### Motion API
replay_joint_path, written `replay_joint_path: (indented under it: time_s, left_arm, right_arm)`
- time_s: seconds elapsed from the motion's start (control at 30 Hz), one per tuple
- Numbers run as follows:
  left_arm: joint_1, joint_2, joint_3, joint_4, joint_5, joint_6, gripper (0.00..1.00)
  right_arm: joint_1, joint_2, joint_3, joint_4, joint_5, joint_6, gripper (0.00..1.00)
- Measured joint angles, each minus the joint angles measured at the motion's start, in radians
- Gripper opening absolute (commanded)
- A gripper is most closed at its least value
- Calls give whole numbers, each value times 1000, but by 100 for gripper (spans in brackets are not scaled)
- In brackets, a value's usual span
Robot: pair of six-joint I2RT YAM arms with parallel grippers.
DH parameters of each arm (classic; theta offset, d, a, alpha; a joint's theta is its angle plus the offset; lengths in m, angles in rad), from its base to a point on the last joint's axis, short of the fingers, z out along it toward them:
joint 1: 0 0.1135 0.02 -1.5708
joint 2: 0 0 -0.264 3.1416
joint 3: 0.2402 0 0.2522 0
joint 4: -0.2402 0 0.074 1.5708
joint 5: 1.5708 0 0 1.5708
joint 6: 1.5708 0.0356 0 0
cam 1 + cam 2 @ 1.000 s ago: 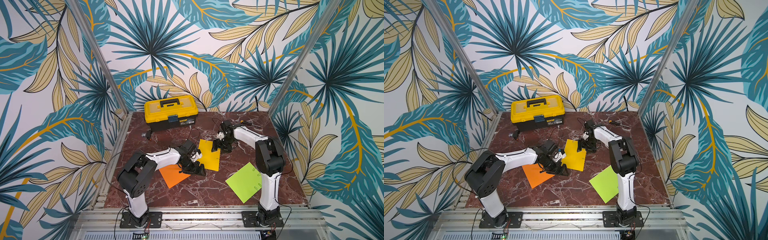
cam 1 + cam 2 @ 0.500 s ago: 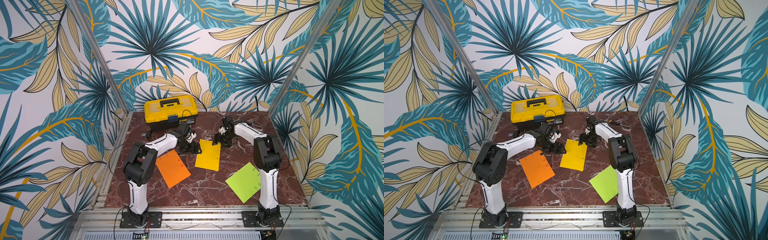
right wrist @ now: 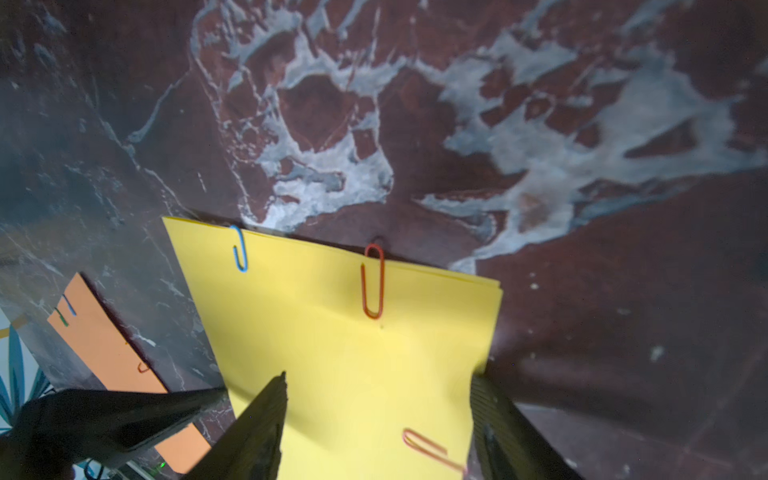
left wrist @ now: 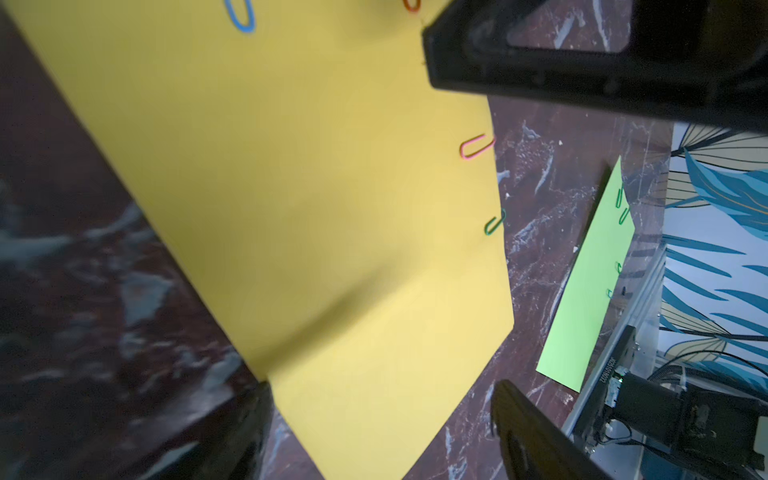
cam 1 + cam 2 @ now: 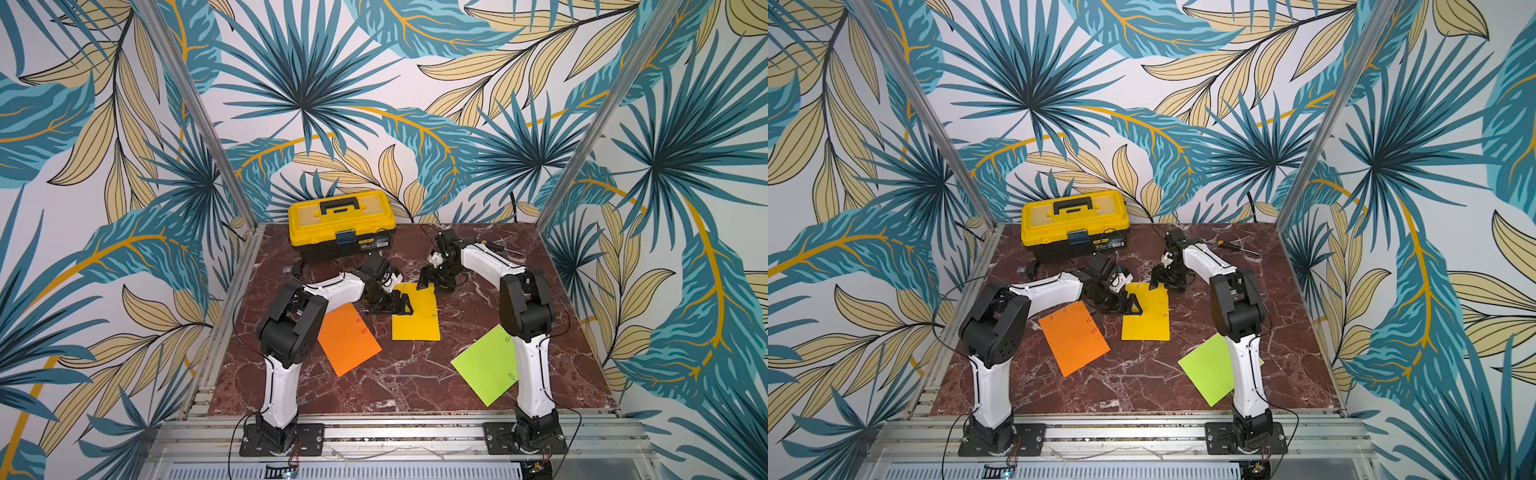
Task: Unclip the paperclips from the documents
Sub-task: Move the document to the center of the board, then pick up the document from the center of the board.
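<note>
The enclosure walls carry a tropical leaf print, and the desk (image 5: 395, 382) is a red-brown veined marble slab. A closed yellow-and-black toolbox (image 5: 340, 222) stands at the rear, with a small screwdriver (image 5: 1231, 246) lying at the rear right. Three documents lie flat on the desk, apart from one another. The yellow document (image 5: 417, 322) is in the middle. The orange document (image 5: 349, 345) is to its left beside the left arm. The lime green document (image 5: 484, 363) is at the front right, partly behind the right arm in both top views. Both arms reach to the yellow document. The left fingers (image 4: 532, 440) stand apart and empty, low at its left edge; contact with the paper cannot be confirmed. The right fingers (image 3: 266, 428) are likewise spread and hold nothing, poised over its rear part. Clipped on its rear edge are a blue paperclip (image 3: 240, 253) and a red paperclip (image 3: 373, 282). On its right edge are a pink paperclip (image 4: 477, 146), which lies between the right fingers, and a green paperclip (image 4: 495, 222). An orange-red paperclip (image 5: 365, 330) sits on the orange document's right edge. Small green paperclips (image 4: 621, 203) sit along one edge of the lime green document.
</note>
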Motion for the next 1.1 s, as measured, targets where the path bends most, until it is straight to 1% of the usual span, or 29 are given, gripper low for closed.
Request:
replay_joint_path:
  time_s: [0.17, 0.3, 0.43, 0.67, 0.77, 0.9, 1.0, 1.1]
  left_arm:
    - [-54, -69, -105, 20, 21, -39, 83]
    - [-64, -103, -135, -19, 3, -47, 83]
    - [-37, -122, -140, -61, -34, -53, 83]
    - [42, -147, -148, -98, -110, -53, 83]
    - [55, -145, -130, -112, -134, -52, 83]
    - [55, -117, -72, -114, -155, -53, 77]
    - [55, -93, -56, -93, -168, -64, 67]
    - [52, -60, -48, -71, -167, -85, 61]
  right_arm:
    - [27, -30, -53, 6, -12, -20, 70]
    - [52, -68, -113, 24, -13, -20, 71]
    - [58, -83, -133, 21, 2, -20, 71]
    - [51, -92, -133, -7, 46, -25, 72]
    - [50, -92, -133, -13, 56, -32, 72]
    - [50, -96, -147, -4, 62, -35, 72]
    - [50, -114, -179, 22, 62, -35, 71]
    - [50, -132, -208, 44, 62, -35, 71]
